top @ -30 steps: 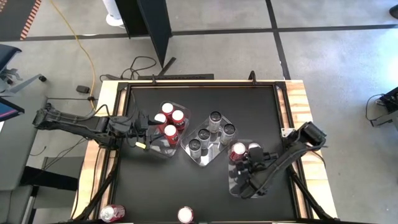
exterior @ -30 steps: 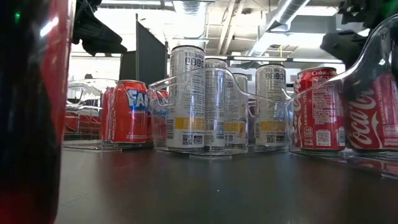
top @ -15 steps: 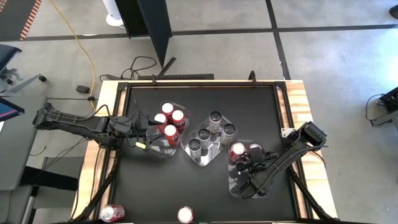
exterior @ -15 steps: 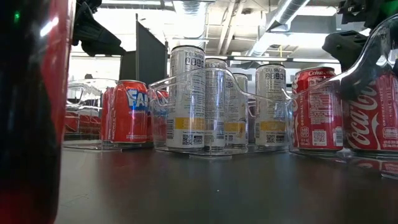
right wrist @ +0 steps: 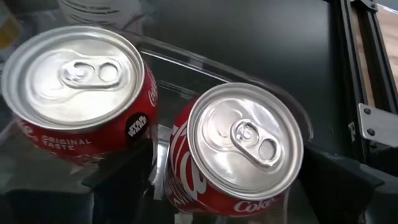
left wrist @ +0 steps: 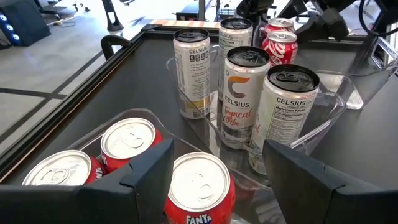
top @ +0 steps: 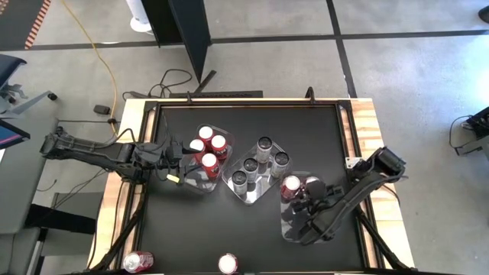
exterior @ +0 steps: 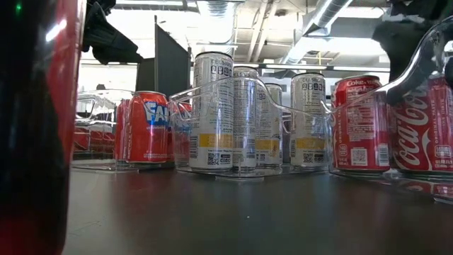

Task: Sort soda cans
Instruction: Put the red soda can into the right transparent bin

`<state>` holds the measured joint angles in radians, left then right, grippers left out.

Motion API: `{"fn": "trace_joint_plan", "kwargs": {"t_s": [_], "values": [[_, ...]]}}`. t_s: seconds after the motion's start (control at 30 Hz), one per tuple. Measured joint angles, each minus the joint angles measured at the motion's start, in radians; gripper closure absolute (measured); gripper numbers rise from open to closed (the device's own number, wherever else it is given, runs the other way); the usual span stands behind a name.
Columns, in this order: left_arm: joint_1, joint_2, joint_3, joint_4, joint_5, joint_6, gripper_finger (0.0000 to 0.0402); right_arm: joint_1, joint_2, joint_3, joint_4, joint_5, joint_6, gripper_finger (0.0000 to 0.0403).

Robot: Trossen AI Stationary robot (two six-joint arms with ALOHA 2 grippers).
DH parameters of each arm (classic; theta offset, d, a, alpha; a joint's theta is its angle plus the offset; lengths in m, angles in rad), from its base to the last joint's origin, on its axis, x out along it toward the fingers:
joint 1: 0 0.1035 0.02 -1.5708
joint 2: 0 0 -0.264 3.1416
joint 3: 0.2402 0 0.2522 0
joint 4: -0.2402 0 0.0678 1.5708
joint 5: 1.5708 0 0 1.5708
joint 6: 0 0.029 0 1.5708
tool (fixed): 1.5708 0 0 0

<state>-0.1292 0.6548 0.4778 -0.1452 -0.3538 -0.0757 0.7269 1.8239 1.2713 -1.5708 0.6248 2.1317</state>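
Three clear trays hold the soda cans. Red Fanta cans stand in the left tray, silver Celsius cans in the middle tray, and two Coke cans in the right tray. My right gripper is open above the right tray, slanting down. Its fingers stand either side of the nearer Coke can without gripping it. My left gripper hangs open over the near end of the left tray, above a Fanta can.
Two more red cans are at the table's near edge: one stands at the left and one stands at the middle. The middle can fills the left of the low view. Wooden rails border the black tabletop.
In the low view my right gripper has drawn slightly upward off the nearer Coke can. That can has settled upright on the floor of the right tray. My left arm has kept still.
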Motion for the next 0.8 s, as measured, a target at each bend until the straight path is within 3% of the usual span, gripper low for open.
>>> {"fn": "trace_joint_plan", "kwargs": {"t_s": [0.47, 0.8], "values": [[0.0, 0.0, 0.0, 0.0, 0.0, -0.011, 0.0162, 0.025, -0.146, 0.0, 0.0, 0.014, -0.193, 0.0023], [-0.006, 0.0, 0.0, 0.001, 0.012, -0.037, 0.0162, 0.074, -0.303, 0.001, 0.003, 0.129, -0.349, 0.0023]]}}
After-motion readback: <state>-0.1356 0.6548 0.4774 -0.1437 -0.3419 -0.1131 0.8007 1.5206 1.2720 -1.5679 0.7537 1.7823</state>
